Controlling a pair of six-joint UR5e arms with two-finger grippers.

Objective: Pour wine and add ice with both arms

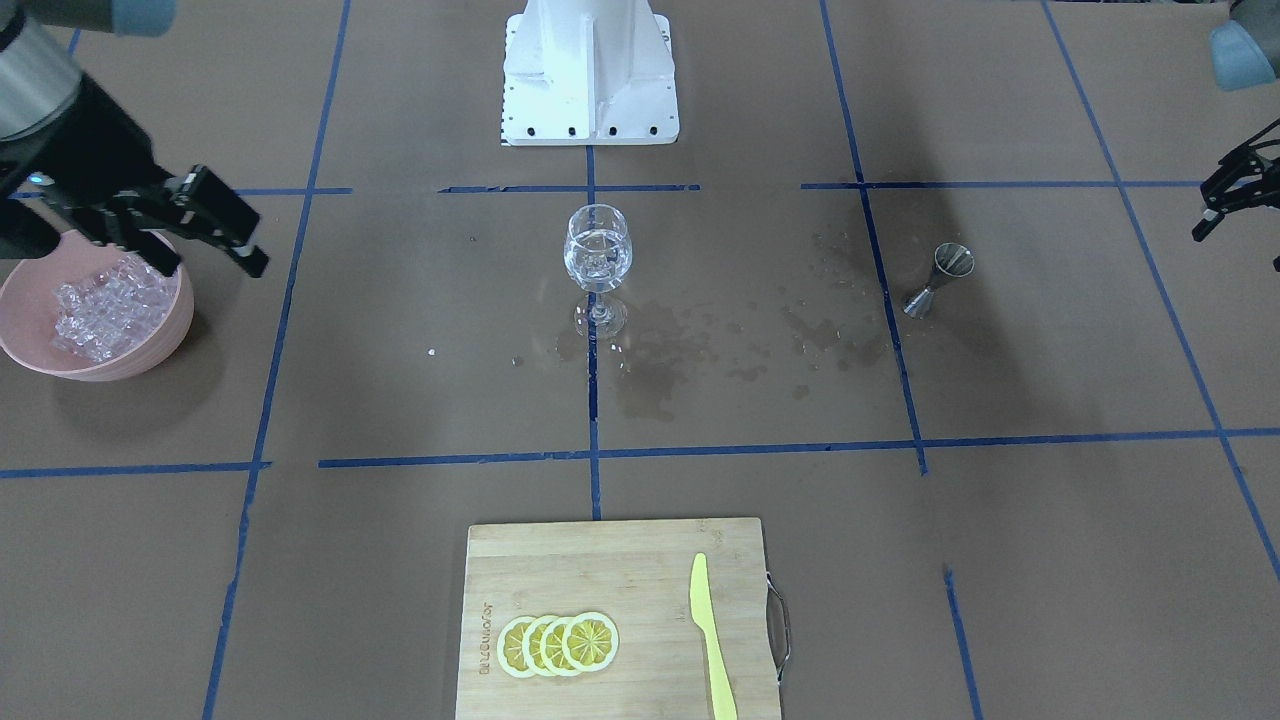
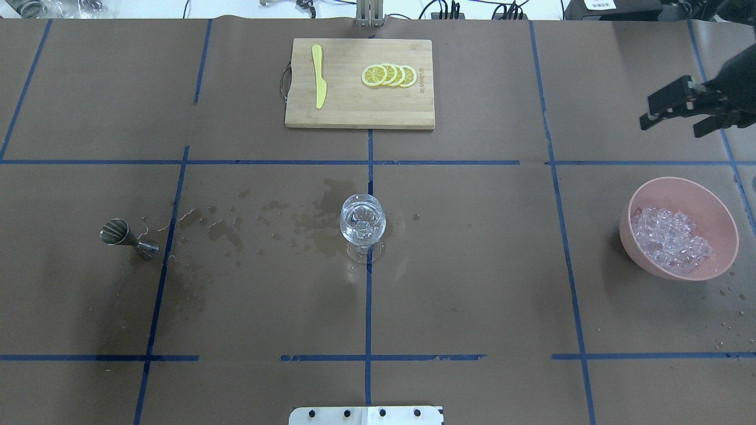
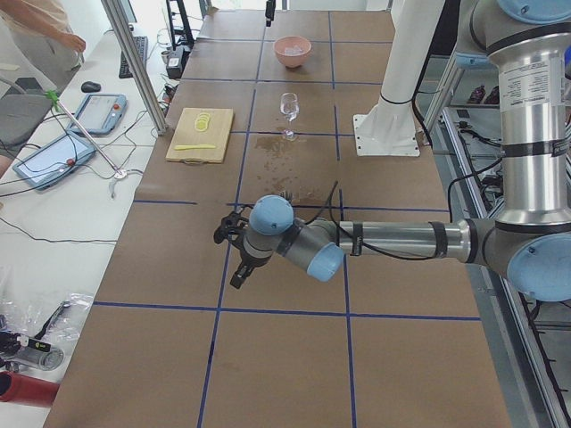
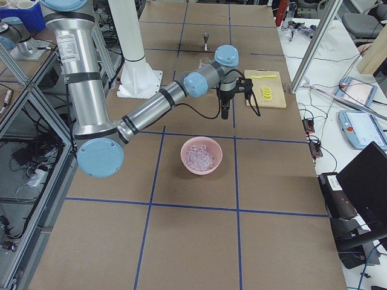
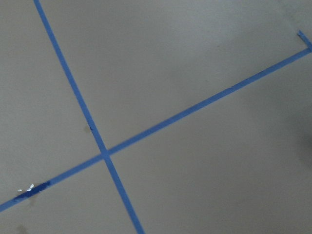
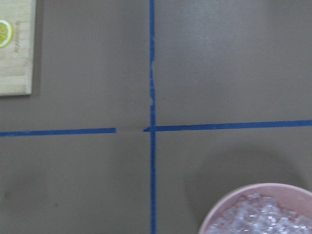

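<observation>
Fingers of right gripper [image 2: 679, 112] spread apart, nothing between them — it hangs in air beyond pink bowl [image 2: 635, 203], not touching it. Ice [image 2: 670, 239] piled in that bowl; a few cubes also sit in wine glass [image 2: 362, 219] at table middle, in clear liquid. Wet spots on brown paper beside glass. Left gripper [image 1: 1235, 195] at table's far end, past metal jigger [image 2: 127, 237] — its fingers spread apart too. Cutting board [image 2: 354, 112] holds lemon slices [image 2: 388, 75] and yellow knife [image 2: 319, 75].
</observation>
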